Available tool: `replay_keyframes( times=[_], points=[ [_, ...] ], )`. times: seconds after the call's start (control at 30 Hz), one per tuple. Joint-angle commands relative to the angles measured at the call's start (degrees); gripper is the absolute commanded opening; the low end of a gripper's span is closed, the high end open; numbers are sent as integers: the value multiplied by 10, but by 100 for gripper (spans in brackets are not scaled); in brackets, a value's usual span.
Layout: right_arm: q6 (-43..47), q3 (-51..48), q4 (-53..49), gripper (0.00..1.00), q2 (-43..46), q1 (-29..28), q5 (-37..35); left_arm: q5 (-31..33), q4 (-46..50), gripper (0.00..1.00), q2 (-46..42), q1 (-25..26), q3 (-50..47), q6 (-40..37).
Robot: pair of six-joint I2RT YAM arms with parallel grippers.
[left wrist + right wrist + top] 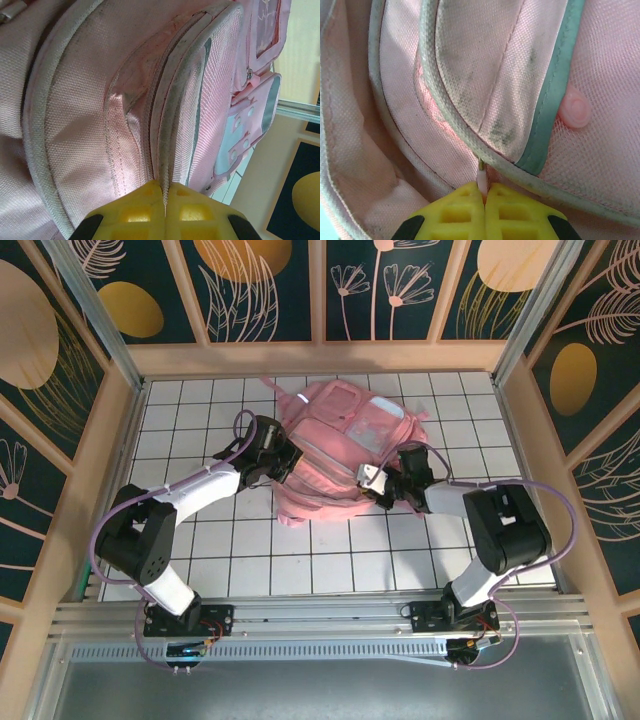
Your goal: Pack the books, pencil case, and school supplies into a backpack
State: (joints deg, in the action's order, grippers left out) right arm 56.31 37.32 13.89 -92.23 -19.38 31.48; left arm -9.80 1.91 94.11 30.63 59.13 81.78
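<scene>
The large glossy pink backpack lies in the middle of the white tiled table, between my two arms. At its left side my left gripper is shut, its yellow fingertips pinching the backpack's grey-white piping seam beside a zipper line. My right gripper presses against the backpack's near right edge and is shut on a small pale pink zipper pull just under a piped flap. The books, pencil case and school supplies are out of view.
White tiled table surface stretches toward the arm bases. A wooden frame walls in the left, right and far sides. A metal rail runs along the near edge. A pink strap trails from the backpack's far left.
</scene>
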Motion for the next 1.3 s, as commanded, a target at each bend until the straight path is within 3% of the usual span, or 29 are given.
replay_keyframes(
  times=[0.0,0.07,0.13,0.37,0.5,0.6,0.8,0.97,1.13,1.27],
  points=[
    [-114,2,20,0,74,12,45,-24,-6,0,-13,12,-4,9],
    [-167,-12,33,0,124,14,46,-26,-6,0,-11,13,-3,7],
    [-171,-6,-17,0,153,7,58,-22,5,0,-6,20,10,-2],
    [-298,-36,-71,0,253,-37,83,-29,-40,0,27,81,37,25],
    [-301,-24,-152,0,282,-74,70,-22,-64,0,27,98,28,45],
    [-330,-26,-166,0,285,-96,52,-23,-71,0,29,105,30,53],
    [-435,-35,-100,0,272,-143,-27,-24,-93,0,36,137,39,73],
    [-533,-10,-91,0,223,-184,-134,-12,-105,0,23,145,24,85],
    [-608,-1,-58,0,192,-212,-123,-6,-103,0,20,144,15,80],
    [-716,23,-48,0,153,-225,-123,-9,-111,0,23,144,5,82]
  ],
)
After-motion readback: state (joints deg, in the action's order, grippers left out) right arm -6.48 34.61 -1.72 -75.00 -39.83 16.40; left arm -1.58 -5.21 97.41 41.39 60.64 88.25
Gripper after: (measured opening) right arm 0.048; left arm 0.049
